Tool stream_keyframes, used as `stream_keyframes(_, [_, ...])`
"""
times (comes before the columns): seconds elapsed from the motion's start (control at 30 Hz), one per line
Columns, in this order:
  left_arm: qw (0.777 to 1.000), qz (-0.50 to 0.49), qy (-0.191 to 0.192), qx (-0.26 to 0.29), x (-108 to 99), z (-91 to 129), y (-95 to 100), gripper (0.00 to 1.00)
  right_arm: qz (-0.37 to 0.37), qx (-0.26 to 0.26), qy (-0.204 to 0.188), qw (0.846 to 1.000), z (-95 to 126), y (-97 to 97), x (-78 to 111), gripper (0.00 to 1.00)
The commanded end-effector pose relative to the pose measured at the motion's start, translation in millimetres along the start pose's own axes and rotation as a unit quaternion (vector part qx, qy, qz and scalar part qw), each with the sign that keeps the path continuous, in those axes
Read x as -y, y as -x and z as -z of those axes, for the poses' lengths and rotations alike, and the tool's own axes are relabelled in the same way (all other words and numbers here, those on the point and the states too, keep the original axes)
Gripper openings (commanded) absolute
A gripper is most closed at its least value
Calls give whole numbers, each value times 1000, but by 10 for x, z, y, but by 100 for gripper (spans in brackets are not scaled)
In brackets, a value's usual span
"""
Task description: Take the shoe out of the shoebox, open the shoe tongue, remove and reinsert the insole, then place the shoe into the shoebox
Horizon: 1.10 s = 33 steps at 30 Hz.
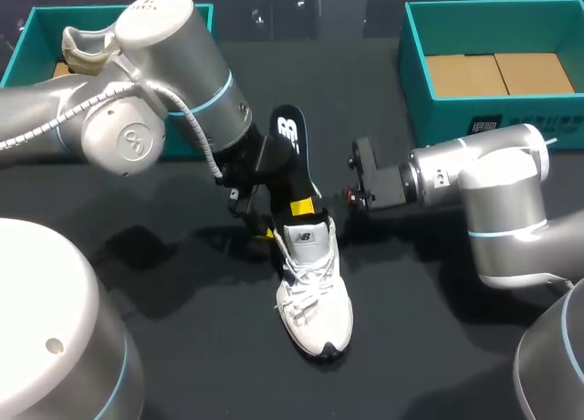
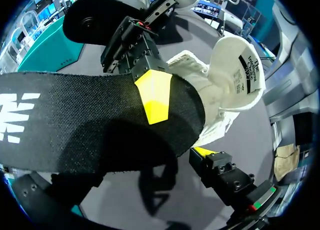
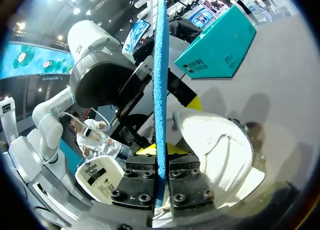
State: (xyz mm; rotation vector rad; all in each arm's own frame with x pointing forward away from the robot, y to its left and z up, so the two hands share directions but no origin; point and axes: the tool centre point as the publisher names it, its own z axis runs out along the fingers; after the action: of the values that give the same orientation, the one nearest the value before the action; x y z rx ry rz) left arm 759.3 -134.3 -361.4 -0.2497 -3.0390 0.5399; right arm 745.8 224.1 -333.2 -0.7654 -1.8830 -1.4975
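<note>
right wrist view — right hand [image 3: 159, 152] clenched on the edge-on insole [image 3: 160, 65], shoe [image 3: 215, 145] just beside it.

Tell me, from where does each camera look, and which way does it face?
Head view: above and behind the robot, facing down on the table; both arms show, left gripper and right gripper at the shoe.
Left wrist view: on the left wrist, facing the black insole and the shoe; part of its own gripper shows.
Right wrist view: on the right wrist, facing the insole edge-on inside its own gripper; left arm beyond.
Shared: all three show insole and shoe.
</note>
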Motion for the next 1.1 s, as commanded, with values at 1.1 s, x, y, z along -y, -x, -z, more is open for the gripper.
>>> stream_keyframes(1.1, [1000, 0, 1, 0, 6, -8, 4, 100, 41, 42, 0, 998, 5, -21, 247, 1])
